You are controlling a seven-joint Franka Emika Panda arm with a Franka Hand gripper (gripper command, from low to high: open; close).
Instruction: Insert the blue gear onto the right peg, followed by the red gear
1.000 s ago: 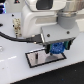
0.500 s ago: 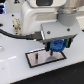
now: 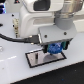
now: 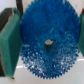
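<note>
The blue gear point(image 3: 54, 48) hangs in my gripper point(image 3: 54, 50) just above the right end of the whitish black-rimmed plate point(image 3: 37, 61) in the exterior view. In the wrist view the blue gear point(image 4: 47, 30) fills the picture. Green finger pads point(image 4: 8, 40) press its rim on both sides, so the gripper point(image 4: 46, 42) is shut on it. A dark grey spot shows in the gear's centre hole; whether that is the right peg I cannot tell. In the exterior view the right peg is hidden behind the gear and fingers. The red gear is out of view.
The plate lies on a white table point(image 3: 15, 72). The arm's white body point(image 3: 37, 22) looms over the plate's far side, and a black cable point(image 3: 12, 37) runs off to the exterior view's left.
The gripper with the blue gear has sunk slightly toward the plate's right end. The plate has not moved.
</note>
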